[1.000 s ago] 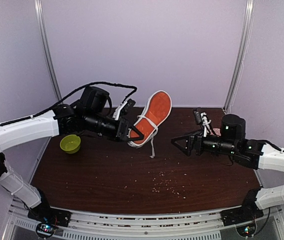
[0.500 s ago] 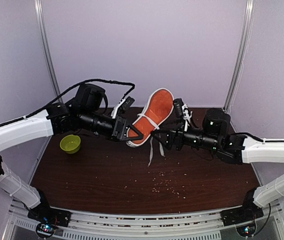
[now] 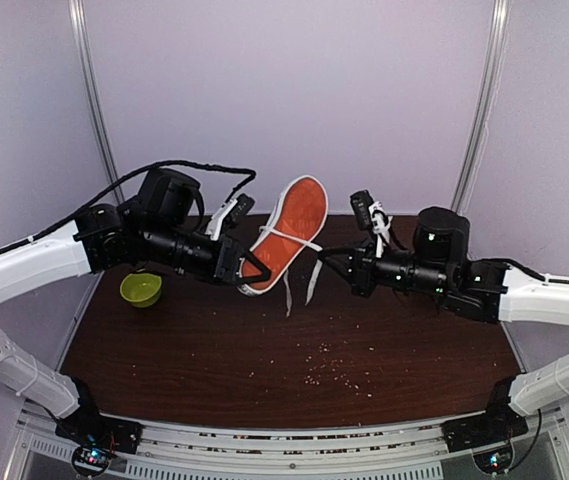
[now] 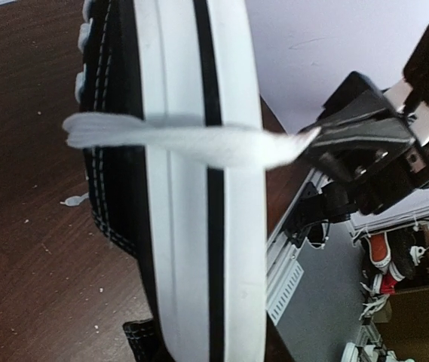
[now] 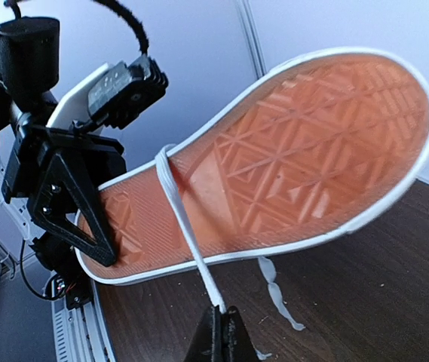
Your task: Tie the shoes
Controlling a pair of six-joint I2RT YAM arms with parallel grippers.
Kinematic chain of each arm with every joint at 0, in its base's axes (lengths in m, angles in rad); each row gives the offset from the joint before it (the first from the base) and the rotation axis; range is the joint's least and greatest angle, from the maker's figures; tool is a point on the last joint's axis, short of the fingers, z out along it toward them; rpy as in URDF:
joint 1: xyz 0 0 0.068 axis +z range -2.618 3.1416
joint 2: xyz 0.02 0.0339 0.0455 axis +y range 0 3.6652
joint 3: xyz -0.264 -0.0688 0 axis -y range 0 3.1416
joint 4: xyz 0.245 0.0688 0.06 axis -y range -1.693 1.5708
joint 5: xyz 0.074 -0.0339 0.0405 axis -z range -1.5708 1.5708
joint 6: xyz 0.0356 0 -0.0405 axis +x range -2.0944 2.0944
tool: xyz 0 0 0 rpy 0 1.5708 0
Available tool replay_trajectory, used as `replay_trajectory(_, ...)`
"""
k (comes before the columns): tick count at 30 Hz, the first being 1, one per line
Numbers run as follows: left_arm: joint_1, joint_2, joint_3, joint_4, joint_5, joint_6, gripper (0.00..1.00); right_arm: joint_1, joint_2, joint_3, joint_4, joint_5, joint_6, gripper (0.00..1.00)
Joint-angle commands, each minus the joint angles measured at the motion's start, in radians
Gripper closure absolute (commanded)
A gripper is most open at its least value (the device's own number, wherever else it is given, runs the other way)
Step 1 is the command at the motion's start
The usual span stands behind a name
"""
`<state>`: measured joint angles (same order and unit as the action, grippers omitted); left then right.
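Observation:
The shoe (image 3: 286, 232) is held up off the table with its orange-red sole (image 5: 289, 143) turned toward the right arm. My left gripper (image 3: 256, 270) is shut on its heel end, one black triangular finger (image 5: 71, 204) lying against the sole. A white lace (image 5: 188, 234) wraps across the sole and runs taut to my right gripper (image 5: 222, 320), which is shut on its end just right of the shoe. In the left wrist view the white rubber edging (image 4: 199, 226) fills the middle, and the lace (image 4: 176, 139) crosses it to the right gripper (image 4: 316, 143). Another lace (image 3: 286, 295) dangles below.
A green bowl (image 3: 141, 288) sits on the brown table (image 3: 194, 350) at the left, under the left arm. Crumbs (image 3: 329, 372) are scattered near the middle front. Metal posts (image 3: 477, 110) stand at the back corners.
My right gripper came in from the right to the shoe and shut on the lace, which now runs taut. The left arm shifted the shoe a little to the left.

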<state>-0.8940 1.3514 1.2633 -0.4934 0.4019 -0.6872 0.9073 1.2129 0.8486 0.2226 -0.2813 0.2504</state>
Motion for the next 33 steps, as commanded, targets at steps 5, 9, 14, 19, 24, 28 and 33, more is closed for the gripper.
replay_trajectory(5,0.016,-0.041,0.01,-0.101,-0.24,0.215,1.0,0.002,-0.025,0.196,-0.309,0.248,-0.038,1.0)
replay_trajectory(9,0.03,-0.056,0.041,-0.281,-0.486,0.306,1.0,0.009,0.128,0.337,-0.331,0.246,0.005,1.0)
replay_trajectory(14,0.047,-0.119,0.048,-0.508,-0.821,0.325,1.0,0.055,0.358,0.542,-0.312,0.219,0.045,1.0)
replay_trajectory(19,0.04,-0.103,-0.01,-0.613,-0.914,0.266,1.0,0.071,0.497,0.601,-0.217,0.207,0.126,1.0)
replay_trajectory(24,-0.083,0.034,-0.067,-0.537,-0.864,0.131,1.0,0.071,0.506,0.506,-0.19,0.199,0.151,1.0)
replay_trajectory(28,-0.172,0.198,-0.012,-0.506,-0.839,0.023,1.0,0.073,0.437,0.368,-0.199,0.228,0.146,1.0)
replay_trajectory(33,-0.241,0.374,0.088,-0.501,-0.782,-0.039,1.0,0.071,0.334,0.171,-0.194,0.269,0.167,1.0)
